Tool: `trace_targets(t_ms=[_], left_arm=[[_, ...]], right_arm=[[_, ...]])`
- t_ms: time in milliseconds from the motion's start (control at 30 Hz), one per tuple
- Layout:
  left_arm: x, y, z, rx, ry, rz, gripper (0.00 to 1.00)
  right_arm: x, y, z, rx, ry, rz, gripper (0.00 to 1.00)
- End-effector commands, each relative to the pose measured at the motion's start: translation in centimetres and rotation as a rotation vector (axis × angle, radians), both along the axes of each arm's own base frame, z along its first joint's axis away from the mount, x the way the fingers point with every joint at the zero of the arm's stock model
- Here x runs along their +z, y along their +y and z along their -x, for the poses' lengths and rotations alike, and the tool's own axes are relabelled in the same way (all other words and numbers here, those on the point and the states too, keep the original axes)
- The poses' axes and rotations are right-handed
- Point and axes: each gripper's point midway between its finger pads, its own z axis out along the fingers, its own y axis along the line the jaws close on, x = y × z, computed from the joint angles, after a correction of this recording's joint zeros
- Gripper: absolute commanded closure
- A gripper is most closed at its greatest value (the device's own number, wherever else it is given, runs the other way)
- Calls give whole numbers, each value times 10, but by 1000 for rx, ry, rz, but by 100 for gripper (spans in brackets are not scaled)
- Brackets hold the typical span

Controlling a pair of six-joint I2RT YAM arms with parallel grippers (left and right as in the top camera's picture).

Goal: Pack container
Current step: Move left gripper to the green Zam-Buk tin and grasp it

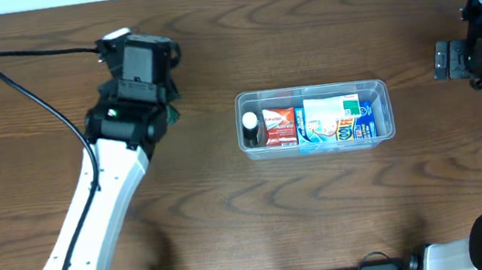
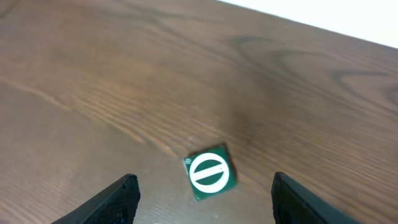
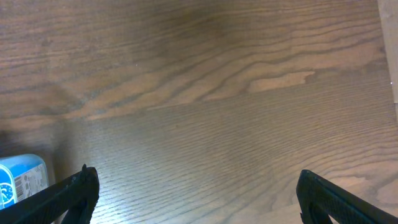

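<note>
The container (image 1: pixel 311 89), a clear plastic tub, sits at the table's middle. It holds a small dark bottle with a white cap (image 1: pixel 251 126), a red packet (image 1: pixel 279 127) and blue-and-white packages (image 1: pixel 340 119). A small green packet with a white circle (image 2: pixel 210 173) lies flat on the table in the left wrist view; only a sliver of it (image 1: pixel 171 116) shows overhead. My left gripper (image 2: pixel 205 208) is open well above it, the packet between and ahead of the fingers. My right gripper (image 3: pixel 205 199) is open and empty over bare wood at the far right (image 1: pixel 453 58).
A blue-and-white printed item with a barcode (image 3: pixel 18 177) lies at the left edge of the right wrist view. The left arm's black cable (image 1: pixel 32 82) loops over the table's upper left. The table's far edge (image 2: pixel 348 31) runs behind the green packet.
</note>
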Motion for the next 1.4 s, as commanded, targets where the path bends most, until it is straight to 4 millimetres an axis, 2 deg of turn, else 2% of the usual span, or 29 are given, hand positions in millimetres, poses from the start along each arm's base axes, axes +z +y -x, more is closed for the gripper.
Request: trace_targets(t_ms=[0,167,433,567,867,1167,1367], left_arm=[[-20,7,-8,59,39,60,28],[-59,4,-17,93,124,135,0],[-120,3,-28,205,211,175,2],[-141,2,-31,261,227,199,2],[-169,3,-34,276,272,186,2],[-194,15,-30,311,330,186,2],[-208,6,-28,289,374,235,2]], right_arm=[[10,-2,1,-19,-29,7,1],[10,-2,2,-19,-28,6,1],[10,-2,1,-19,-29,7,1],[10,-2,2,-19,-28,6,1],[10,-2,1,-19,-29,7,1],[10,-2,2,-19,-28,6,1],[10,-2,2,-19,-28,6,1]])
